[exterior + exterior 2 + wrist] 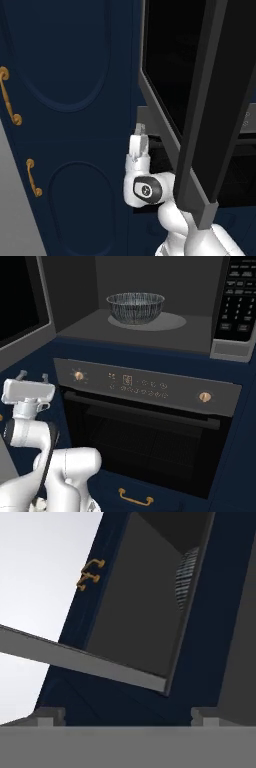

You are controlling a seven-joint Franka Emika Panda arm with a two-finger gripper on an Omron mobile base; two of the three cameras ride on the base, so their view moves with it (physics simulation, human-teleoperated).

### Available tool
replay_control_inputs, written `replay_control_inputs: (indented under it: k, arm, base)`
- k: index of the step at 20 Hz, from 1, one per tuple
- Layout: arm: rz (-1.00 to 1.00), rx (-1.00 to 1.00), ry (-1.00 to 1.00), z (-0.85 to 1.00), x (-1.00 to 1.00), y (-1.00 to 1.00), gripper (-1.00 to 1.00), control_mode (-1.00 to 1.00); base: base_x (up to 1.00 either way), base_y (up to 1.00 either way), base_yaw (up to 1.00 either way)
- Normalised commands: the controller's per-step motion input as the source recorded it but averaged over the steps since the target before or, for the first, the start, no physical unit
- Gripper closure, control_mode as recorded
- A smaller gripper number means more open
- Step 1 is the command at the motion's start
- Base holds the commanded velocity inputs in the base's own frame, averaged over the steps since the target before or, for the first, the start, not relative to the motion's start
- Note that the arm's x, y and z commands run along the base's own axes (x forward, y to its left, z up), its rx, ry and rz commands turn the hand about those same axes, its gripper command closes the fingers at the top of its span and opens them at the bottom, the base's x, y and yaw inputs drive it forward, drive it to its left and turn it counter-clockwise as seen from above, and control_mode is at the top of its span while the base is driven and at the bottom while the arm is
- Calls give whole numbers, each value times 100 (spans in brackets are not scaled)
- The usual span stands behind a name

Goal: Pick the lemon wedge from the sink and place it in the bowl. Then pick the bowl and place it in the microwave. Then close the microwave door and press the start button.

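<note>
Round ribbed grey bowl (135, 307) sits inside the microwave (150, 331); wide black-glass door (200, 100), stiff and hinged, wants a push at its free edge from the spread-open, empty gripper (32, 376) at its 7 o'clock.

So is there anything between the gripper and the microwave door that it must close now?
Nothing visible stands between them. The open gripper is empty, below the microwave door, which hangs open to the left. The bowl already sits inside the microwave, clear of the door's path.
</note>
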Motion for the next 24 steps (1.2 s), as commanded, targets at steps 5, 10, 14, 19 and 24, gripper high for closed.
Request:
replay_control_inputs:
  k: [5, 10, 14, 19, 24]
  arm:
    - [0, 0, 13, -20, 0, 68, -100, -100]
    - [-5, 5, 2, 7, -5, 72, -100, -100]
    - [-11, 21, 0, 41, -14, 38, -100, -100]
    - [-12, 33, 0, 53, -20, 5, -100, -100]
    - [-3, 36, 0, 45, -40, -3, -100, -100]
  base:
    - [0, 0, 0]
    - [0, 0, 0]
    - [0, 0, 0]
    - [0, 0, 0]
    - [0, 0, 0]
